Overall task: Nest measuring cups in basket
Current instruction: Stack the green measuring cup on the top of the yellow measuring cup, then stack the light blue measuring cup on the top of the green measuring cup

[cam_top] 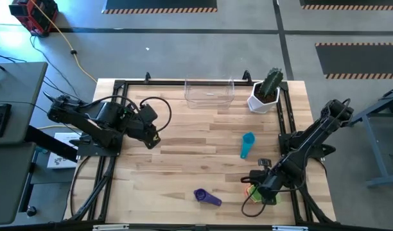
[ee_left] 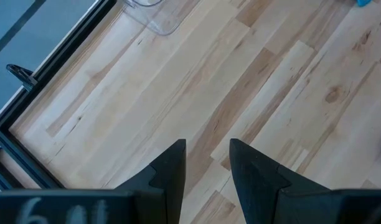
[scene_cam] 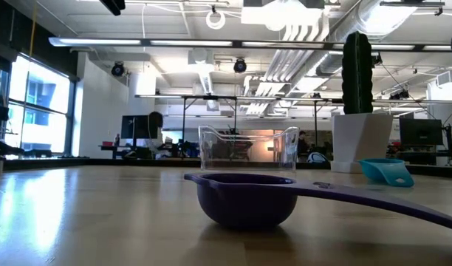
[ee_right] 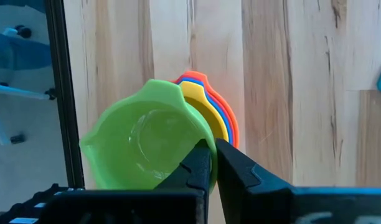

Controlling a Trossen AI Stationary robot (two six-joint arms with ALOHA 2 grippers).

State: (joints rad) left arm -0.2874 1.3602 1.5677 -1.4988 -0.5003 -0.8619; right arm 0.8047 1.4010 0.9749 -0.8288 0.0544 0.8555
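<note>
Clearly my right end effector (ee_right: pixel 213 163) had its fingers pressed together on the handle side of the green cup (ee_right: pixel 147 146), which sat on top of a nested stack with yellow, blue, orange and red rims fanning out beneath it, at the near right corner of the bench (cam_top: pixel 183 160). Whether the thin handle was truly caught between the fingers I could not tell. My left end effector (ee_left: pixel 207 163) hung spread and empty over the bench's left side. The basket (cam_top: pixel 209 94) stood at the far edge, just beside the cactus pot (cam_top: pixel 266 95), well apart from my stack. A teal cup (cam_top: pixel 247 144) lay between them and a purple cup (cam_top: pixel 206 196) lay near the front edge.

My worry was the grip: pinching only the top cup could lift it alone and leave the others behind, or tip the stack so it spilled off the near edge. Carrying it across, I also judged I might clip the teal cup or the cactus pot.
</note>
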